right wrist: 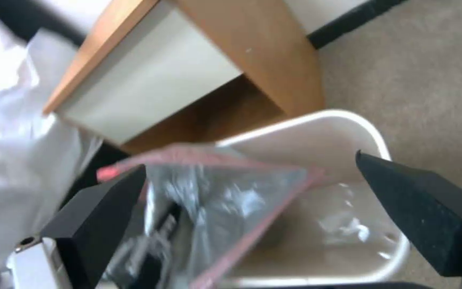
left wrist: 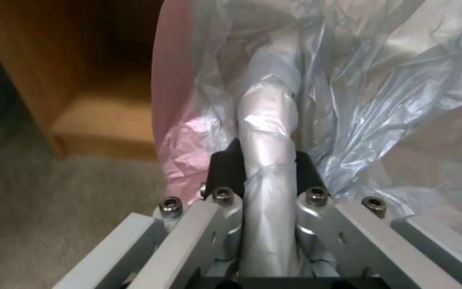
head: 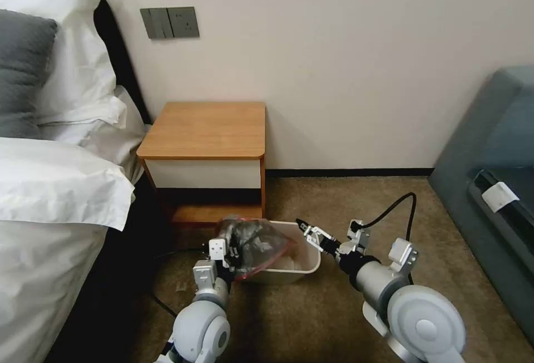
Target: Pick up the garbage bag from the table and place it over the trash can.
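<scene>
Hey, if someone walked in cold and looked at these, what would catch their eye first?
Probably the garbage bag, a crinkly grey bunch with a pink edge, clamped in the left gripper over the left end of the trash can. Next, the right gripper, open at the can's right rim. Behind them stands the table, its top bare.

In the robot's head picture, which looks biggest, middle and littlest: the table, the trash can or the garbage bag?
Largest to smallest, as they look in the head view:
1. the table
2. the trash can
3. the garbage bag, bunched over the can's left end in the left pincer; spread out, it might look bigger.
</scene>
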